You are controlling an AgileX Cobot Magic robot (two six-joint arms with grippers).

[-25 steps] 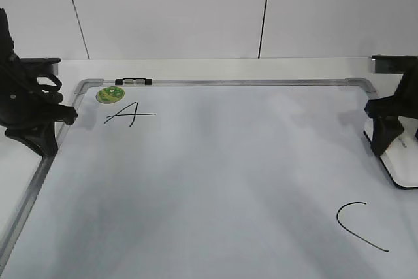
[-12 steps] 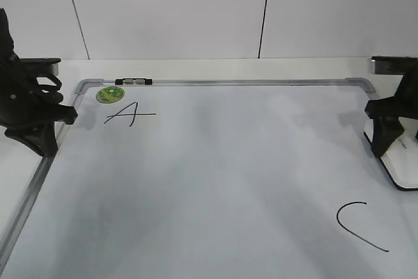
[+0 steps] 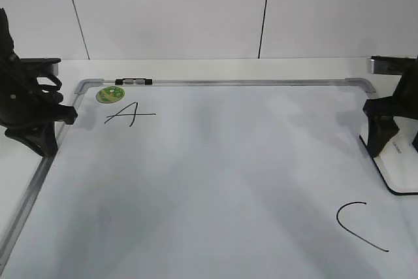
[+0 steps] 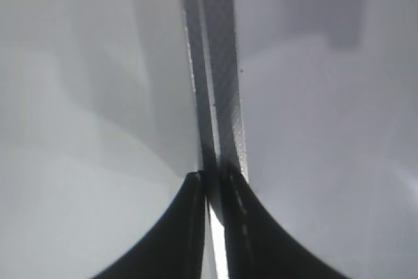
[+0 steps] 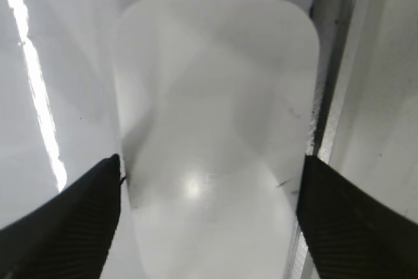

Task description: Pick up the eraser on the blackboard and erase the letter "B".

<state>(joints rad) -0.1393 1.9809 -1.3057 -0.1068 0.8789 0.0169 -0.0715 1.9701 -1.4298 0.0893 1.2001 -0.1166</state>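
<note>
The blackboard (image 3: 222, 168) is a white board in a silver frame. It bears a small "A" (image 3: 130, 114) at the back left and a curved "C" (image 3: 358, 224) at the front right. No letter "B" shows on it. The white eraser (image 3: 400, 164) lies at the board's right edge, and it fills the right wrist view (image 5: 215, 96). My right gripper (image 3: 395, 145) straddles it, with the jaws wide and the fingertips against its two long sides (image 5: 212, 161). My left gripper (image 3: 42, 143) rests shut and empty over the left frame rail (image 4: 219, 63).
A round green disc (image 3: 110, 94) sits on the board's back left corner. A small dark and silver piece (image 3: 134, 82) lies on the top frame rail. A white wall stands close behind the table.
The eraser and my right gripper have shifted slightly to the left and towards the front. The left arm has not moved.
</note>
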